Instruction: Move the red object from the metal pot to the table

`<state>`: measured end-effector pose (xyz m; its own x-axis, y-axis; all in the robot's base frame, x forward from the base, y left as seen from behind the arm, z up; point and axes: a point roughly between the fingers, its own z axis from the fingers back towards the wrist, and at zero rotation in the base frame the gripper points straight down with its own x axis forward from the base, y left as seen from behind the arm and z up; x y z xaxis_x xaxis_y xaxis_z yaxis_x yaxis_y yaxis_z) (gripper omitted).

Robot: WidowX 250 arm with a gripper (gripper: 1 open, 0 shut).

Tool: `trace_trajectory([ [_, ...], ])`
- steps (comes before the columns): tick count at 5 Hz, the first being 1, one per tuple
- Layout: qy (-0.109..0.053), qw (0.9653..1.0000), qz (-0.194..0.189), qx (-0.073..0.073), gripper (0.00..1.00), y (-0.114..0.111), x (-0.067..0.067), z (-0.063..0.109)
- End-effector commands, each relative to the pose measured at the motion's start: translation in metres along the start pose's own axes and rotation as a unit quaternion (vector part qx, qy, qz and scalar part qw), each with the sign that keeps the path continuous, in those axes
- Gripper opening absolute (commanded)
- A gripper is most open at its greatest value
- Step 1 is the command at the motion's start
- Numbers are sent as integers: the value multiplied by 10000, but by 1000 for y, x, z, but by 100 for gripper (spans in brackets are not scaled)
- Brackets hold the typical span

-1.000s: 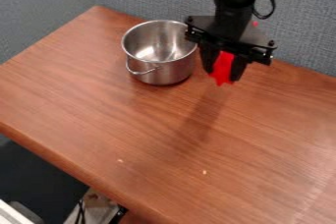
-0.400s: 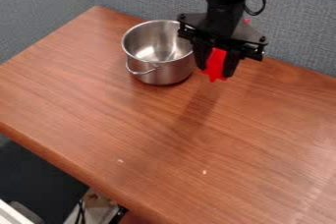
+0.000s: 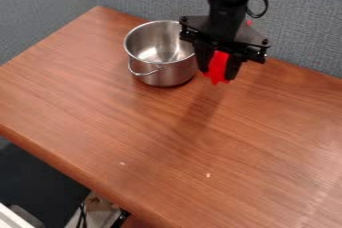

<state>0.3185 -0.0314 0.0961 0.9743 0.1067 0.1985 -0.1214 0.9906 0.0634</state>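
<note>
My claw (image 3: 223, 60) is clamped shut on the red block (image 3: 222, 68). The block hangs upright between the jaws, its lower part sticking out below them. It sits just to the right of the pot (image 3: 162, 54), outside the rim, above the wooden surface (image 3: 160, 132). I cannot tell whether its bottom end touches the wood; it looks close, with a faint shadow under it.

The pot is empty: bare shiny steel inside, small handle on the near side. Nothing else on the surface near me.

Handling notes, as I judge them:
- Block looks rigid, an irregular piece with a jagged lower end. No bend or sag under my grip.
- Probably light; it hangs straight with no visible tilt.
- Smooth painted sides may be a little slick, so a firm squeeze across two opposite sides is the right hold.
- I hold it near the upper end. That leaves the free end clear to meet the wood first.
- Not fragile by the look of it, but released on end it will likely tip over. Toward the pot it could knock the steel wall.

Task stands mostly done: block out of the pot, release on the wood remaining.
</note>
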Motion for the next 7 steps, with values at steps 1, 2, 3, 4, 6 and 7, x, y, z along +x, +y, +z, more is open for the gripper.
trace_trajectory([
  [1,-174,9998,85,16,0,7,10,6],
  [2,-167,9998,99,22,0,8,10,6],
  [3,-163,9998,110,28,0,8,10,5],
  [4,-159,9998,119,35,0,9,10,5],
  [6,-159,9998,141,45,0,10,10,4],
  [7,-163,9997,155,45,0,10,10,5],
])
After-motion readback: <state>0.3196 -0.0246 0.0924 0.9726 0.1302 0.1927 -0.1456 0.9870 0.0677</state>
